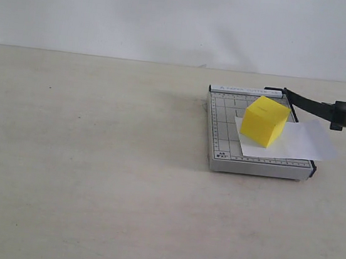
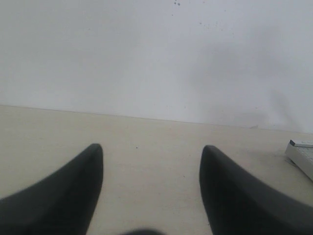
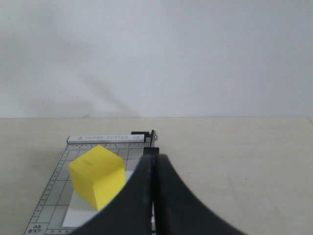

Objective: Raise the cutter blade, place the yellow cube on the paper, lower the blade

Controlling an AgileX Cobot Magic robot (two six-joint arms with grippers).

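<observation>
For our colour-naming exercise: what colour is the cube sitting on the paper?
Bright yellow; the cube shows best in the exterior view.

Left end effector (image 2: 151, 147) spread, right (image 3: 156, 155) closed

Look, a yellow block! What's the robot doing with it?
The robot is working a paper cutter. The yellow cube sits on the paper, which lies on the grey cutter base. The black blade arm is lifted up, not yet lowered. The right fingers are shut on nothing, facing the cutter. The left fingers are open over the table, off to the side.
</observation>
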